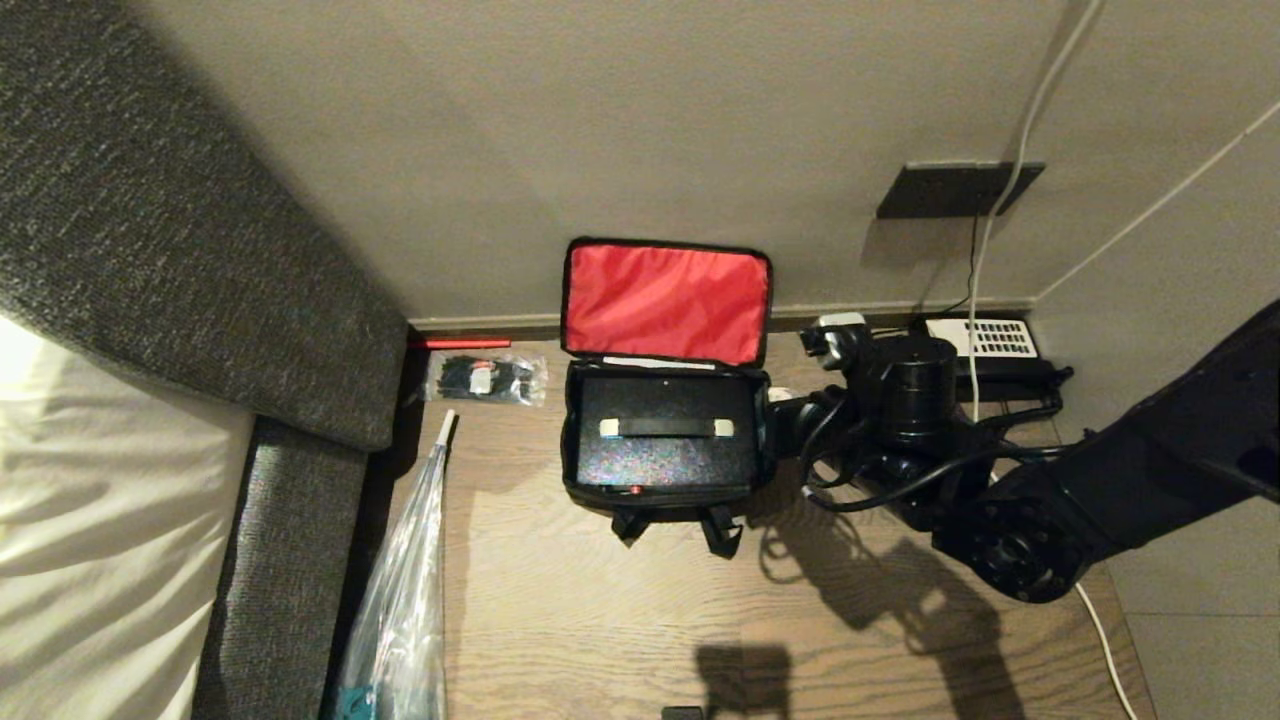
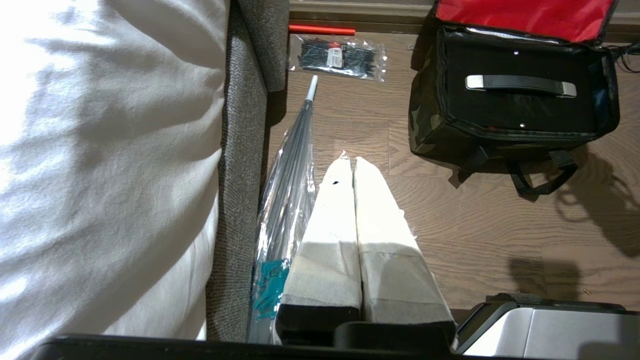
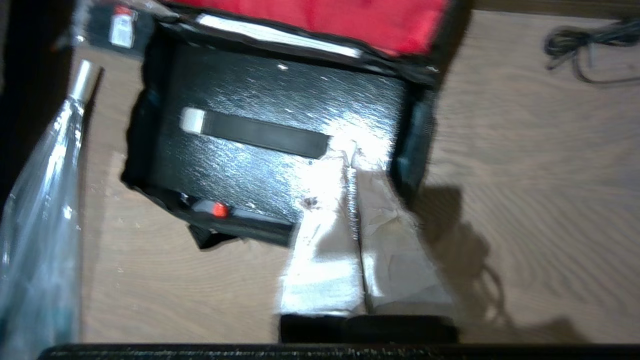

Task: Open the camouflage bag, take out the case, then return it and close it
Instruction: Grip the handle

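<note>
Red-lined camouflage bag (image 1: pixel 662 480) open, case (image 1: pixel 665 440) inside. Right gripper (image 3: pixel 352 160) above strap handle (image 3: pixel 260 132), jaws closed, empty. Best opened wide, lowered squarely astride handle.

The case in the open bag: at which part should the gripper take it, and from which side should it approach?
Probably at the black strap handle on top of the case, approaching from above. The camouflage bag walls enclose the case's sides closely, and the red-lined lid stands open behind, so only the top is exposed.
</note>
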{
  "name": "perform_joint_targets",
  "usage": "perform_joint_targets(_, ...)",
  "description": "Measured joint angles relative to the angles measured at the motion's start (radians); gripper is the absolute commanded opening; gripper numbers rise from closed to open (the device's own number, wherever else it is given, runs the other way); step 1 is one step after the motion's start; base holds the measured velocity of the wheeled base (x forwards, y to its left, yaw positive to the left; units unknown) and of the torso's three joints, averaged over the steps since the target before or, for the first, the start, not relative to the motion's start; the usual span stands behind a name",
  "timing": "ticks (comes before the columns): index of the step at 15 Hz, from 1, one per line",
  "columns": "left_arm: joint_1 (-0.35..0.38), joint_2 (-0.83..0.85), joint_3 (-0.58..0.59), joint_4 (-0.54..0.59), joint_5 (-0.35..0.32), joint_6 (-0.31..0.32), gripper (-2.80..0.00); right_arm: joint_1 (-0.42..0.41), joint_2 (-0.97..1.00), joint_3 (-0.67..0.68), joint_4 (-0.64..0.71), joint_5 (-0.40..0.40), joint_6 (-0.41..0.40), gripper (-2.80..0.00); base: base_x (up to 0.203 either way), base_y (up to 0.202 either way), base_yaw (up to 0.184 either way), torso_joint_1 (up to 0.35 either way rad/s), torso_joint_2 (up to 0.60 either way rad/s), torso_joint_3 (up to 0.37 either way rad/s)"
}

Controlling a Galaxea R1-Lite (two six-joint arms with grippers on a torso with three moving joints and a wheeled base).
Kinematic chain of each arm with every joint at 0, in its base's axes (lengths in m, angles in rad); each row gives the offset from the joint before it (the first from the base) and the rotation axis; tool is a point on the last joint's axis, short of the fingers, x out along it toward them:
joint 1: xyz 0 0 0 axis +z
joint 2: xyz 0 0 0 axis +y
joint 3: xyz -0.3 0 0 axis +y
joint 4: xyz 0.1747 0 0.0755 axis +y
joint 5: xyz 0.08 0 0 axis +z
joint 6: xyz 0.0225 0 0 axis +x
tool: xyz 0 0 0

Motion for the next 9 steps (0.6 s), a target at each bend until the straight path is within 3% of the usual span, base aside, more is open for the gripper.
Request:
perform_joint_targets(2, 0.000, 0.000, 0.000, 0.000, 0.000, 0.000, -2.80, 0.028, 0.040, 0.002, -0.047, -0.006, -0.067, 0.00, 0.000, 0.000, 0.000, 0.000, 0.00, 0.000)
perform_joint_targets(5, 0.000, 0.000, 0.000, 0.000, 0.000, 0.000, -2.80, 0.037, 0.077, 0.023, -0.053, -0.077, -0.233, 0.00, 0.000, 0.000, 0.000, 0.000, 0.00, 0.000)
perform_joint_targets(7, 0.000, 0.000, 0.000, 0.000, 0.000, 0.000, -2.80, 0.054, 0.098, 0.017, -0.040, -0.098, -0.224, 0.00, 0.000, 0.000, 0.000, 0.000, 0.00, 0.000)
perform_joint_targets(9, 0.000, 0.000, 0.000, 0.000, 0.000, 0.000, -2.80, 0.098, 0.109, 0.014, -0.004, -0.183, -0.226, 0.00, 0.000, 0.000, 0.000, 0.000, 0.00, 0.000)
